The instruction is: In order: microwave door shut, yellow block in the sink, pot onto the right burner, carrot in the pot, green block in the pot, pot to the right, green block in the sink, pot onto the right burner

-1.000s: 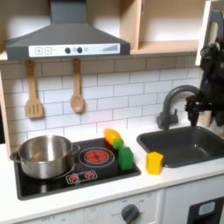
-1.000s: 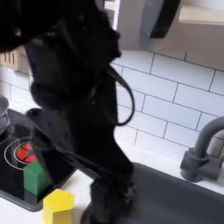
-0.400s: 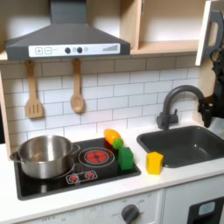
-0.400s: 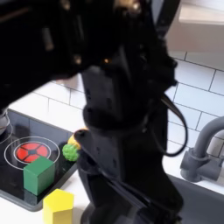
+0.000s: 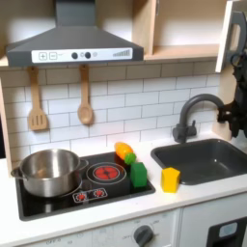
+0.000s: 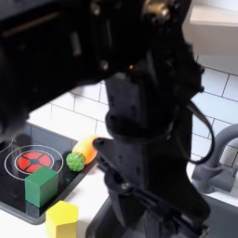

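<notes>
Step in hand, by my reading: shutting the microwave door [image 5: 234,34]. It stands ajar at the first exterior view's top right, white frame edge-on, long dark handle running down it.

Arm [image 5: 237,92]: dark mass at the first exterior view's right edge, below the door, above the sink [image 5: 198,159]. In the second exterior view it looms close to the lens, blurred. Gripper: cannot tell whether wide or narrow; jaws not made out in either view.

To do it well: meet the door's outer face near the handle side, far from the hinge, and push in a steady arc until the frame seats flush. A flat contact should do; no grasp needed. Watch the faucet [image 5: 193,111] below on the way through.

Other items, untouched:
- pot [image 5: 50,170], shiny steel, on the left burner in the first exterior view
- carrot [image 5: 123,150], orange, green top, just behind the green block [image 5: 139,175] at the stove's right edge
- yellow block [image 5: 170,178] on the desk [image 5: 193,198], just beside the sink's near left corner, not in it
</notes>
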`<state>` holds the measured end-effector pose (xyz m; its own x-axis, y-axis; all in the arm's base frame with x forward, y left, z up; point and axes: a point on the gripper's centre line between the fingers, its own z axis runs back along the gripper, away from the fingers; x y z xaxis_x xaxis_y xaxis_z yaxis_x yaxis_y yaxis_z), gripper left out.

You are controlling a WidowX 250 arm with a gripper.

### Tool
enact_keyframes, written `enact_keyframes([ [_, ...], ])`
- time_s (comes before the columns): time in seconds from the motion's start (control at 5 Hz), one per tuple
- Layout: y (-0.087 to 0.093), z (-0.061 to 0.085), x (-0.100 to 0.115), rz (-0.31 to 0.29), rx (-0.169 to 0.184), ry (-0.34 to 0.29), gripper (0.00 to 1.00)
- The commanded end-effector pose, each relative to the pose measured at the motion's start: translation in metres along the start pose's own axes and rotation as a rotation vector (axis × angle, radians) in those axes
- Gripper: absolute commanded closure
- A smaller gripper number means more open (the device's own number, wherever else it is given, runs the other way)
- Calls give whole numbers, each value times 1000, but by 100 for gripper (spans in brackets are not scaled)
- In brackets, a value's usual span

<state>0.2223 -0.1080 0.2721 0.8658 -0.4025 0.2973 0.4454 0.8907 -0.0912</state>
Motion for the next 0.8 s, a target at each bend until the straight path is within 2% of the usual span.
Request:
enact_keyframes([
  [0.0,-7,-1,12,-23,-13,-15,100],
  [0.6,20,5,27,57,21,-44,100],
])
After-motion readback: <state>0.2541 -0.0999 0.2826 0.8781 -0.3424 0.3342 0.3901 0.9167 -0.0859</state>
